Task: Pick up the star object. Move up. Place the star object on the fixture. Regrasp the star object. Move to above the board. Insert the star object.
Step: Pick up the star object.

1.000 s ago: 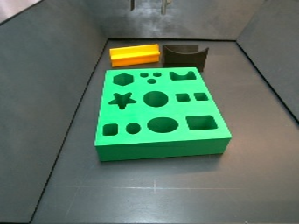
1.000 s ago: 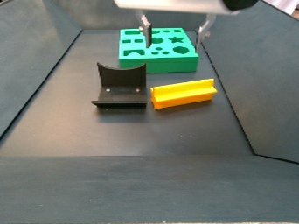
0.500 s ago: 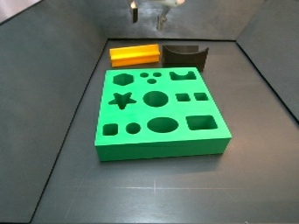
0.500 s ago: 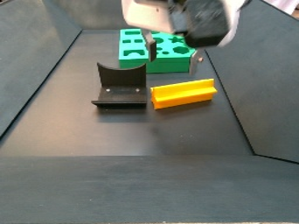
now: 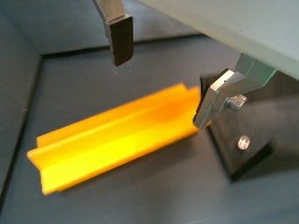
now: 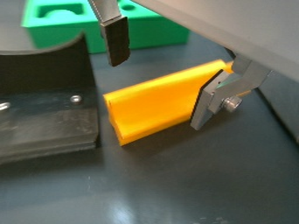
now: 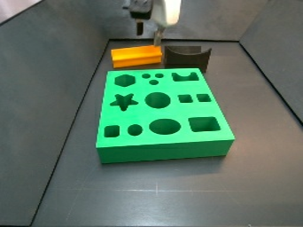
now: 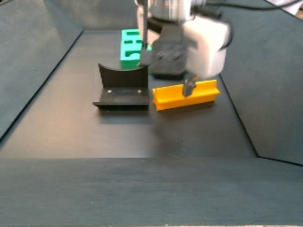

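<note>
Dark grey flooring, walled in by grey panels, carries all 3 task items; you see no tabletop as such. Your claw hangs low over the star, its 2 fingers spread wide and holding nothing.

Key relation: the star lies directly beneath the claw, flat on the floor, and its long axis runs crosswise to the line joining the fingers. In both wrist views 1 finger stands clear on one long flank of the star and the other finger stands at the opposite flank, close to an end of the bar. Whether that second pad already touches the ridged side cannot be told. The fingers therefore straddle the bar's width, not its length.

Placement: in a side view the star rests just beside the fixture, apart from it, with the claw above the bar. The board lies near both, and its star hole is empty. In that side view the star sits behind the board, beside the fixture.

Judgement: the pick-up step is in hand and no grasp is yet made. Your next move likely calls for a short descent, then closing across the flanks. Because the claw appears nearer an end of the bar than its middle, expect the star to tilt when lifted.
</note>
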### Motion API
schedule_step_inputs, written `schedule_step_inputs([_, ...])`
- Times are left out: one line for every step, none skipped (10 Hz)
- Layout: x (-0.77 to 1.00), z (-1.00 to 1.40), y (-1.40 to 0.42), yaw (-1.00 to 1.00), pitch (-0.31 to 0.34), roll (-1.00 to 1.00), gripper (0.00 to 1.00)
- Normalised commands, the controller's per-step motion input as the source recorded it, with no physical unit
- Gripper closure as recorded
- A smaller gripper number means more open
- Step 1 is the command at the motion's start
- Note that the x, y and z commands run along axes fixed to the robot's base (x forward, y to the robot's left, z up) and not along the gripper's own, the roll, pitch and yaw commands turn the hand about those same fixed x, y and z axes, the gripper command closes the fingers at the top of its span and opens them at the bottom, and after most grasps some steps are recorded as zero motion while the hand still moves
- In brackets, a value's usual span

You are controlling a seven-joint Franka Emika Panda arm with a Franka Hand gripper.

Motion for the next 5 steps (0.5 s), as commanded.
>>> schedule_step_inputs([-0.36, -0.4, -0.27, -0.62, 0.0, 0.02, 0.0])
schedule_step_inputs([-0.15, -0.12, -0.19, -0.13, -0.076, 0.04, 0.0])
schedule_step_inputs([-0.03, 0.0, 0.02, 0.0, 0.0, 0.0, 0.0])
schedule_step_inputs([-0.11, -0.3, 0.0, -0.04, -0.03, 0.0, 0.0])
schedule_step_inputs([-0.17, -0.37, 0.0, -0.03, 0.0, 0.06, 0.0])
